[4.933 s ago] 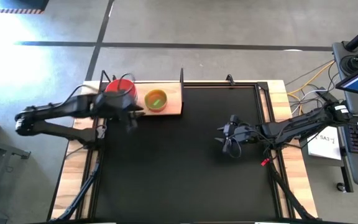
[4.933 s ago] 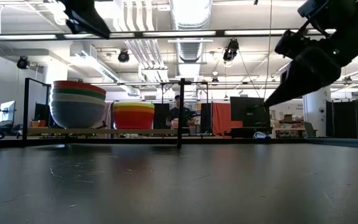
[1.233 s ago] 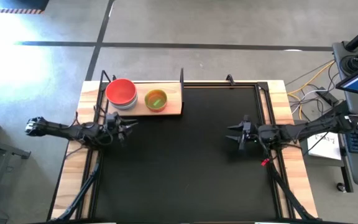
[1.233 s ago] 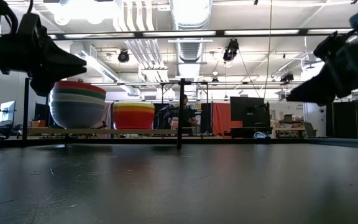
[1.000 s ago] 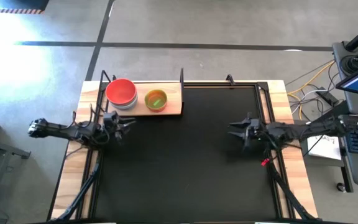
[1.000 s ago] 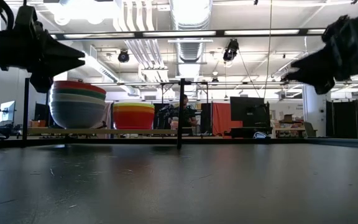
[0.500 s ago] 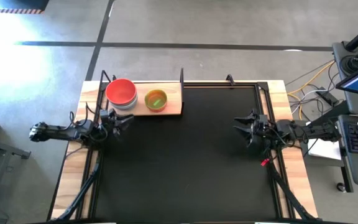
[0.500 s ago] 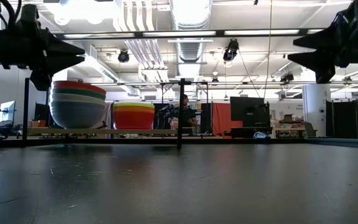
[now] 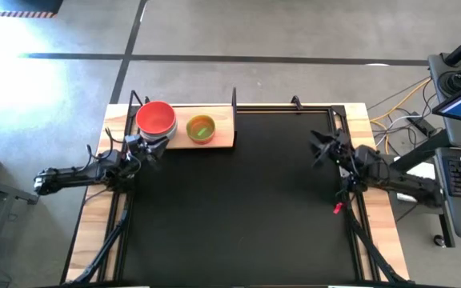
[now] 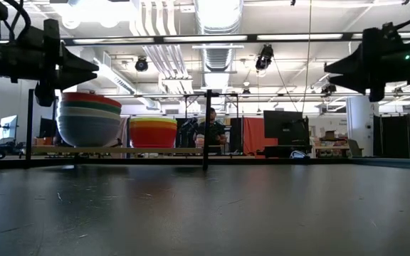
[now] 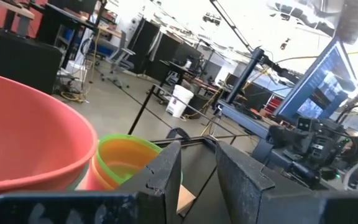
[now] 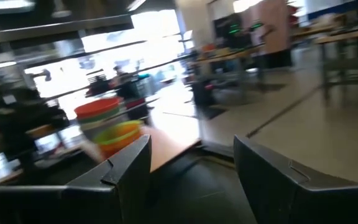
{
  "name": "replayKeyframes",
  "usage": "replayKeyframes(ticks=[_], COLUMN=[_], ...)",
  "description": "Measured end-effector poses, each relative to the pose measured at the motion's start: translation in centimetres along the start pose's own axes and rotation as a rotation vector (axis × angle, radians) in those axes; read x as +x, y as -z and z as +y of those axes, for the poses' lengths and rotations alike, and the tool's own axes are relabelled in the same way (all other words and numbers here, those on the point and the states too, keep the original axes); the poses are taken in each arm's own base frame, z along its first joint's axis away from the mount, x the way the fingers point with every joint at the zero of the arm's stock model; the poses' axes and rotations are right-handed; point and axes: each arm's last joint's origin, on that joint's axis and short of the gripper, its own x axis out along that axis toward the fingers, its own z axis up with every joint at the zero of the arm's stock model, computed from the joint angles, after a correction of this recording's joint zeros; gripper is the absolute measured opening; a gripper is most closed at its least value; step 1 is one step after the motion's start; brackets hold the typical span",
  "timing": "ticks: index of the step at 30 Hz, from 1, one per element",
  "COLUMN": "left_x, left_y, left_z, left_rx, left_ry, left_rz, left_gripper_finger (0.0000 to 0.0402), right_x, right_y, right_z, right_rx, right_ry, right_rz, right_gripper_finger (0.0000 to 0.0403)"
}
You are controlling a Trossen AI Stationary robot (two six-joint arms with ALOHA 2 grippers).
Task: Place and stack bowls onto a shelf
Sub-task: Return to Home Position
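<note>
Two stacks stand side by side on the shelf [image 9: 224, 134], a light wooden board at the far left of the table [image 9: 357, 120]. The wider stack is topped by the red bowl [image 9: 155, 118], the narrower by the green bowl [image 9: 201, 127]. The left gripper [image 9: 150, 149] hovers just beside the red-topped stack, jaws slightly parted and empty. The right gripper [image 9: 318, 149] hangs near the table's right edge, jaws spread wide, empty.

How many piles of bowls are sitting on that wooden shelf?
2. The bigger pile, red on top, stands at the left end of the shelf in the high view; the smaller pile, green on top, stands beside it. Nested bowls may be hidden.
</note>
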Motion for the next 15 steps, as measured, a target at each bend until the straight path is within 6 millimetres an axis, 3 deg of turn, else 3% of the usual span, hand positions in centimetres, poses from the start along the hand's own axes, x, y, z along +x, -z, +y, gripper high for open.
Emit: replayKeyframes(ticks=[8, 15], left_x=[0.0, 0.0], left_y=[0.0, -0.1], left_z=[0.0, -0.1], left_rx=[0.004, 0.004], left_ry=[-0.002, -0.002], left_rz=[0.005, 0.006], left_gripper_finger=[0.0084, 0.0084], right_x=[0.3, 0.3], right_y=[-0.4, -0.5], right_z=[-1.8, -2.3], right_rx=[-0.021, -0.029], right_ry=[0.192, 0.246], right_rz=[-0.048, -0.051], right_gripper_finger=[0.0215, 0.0215])
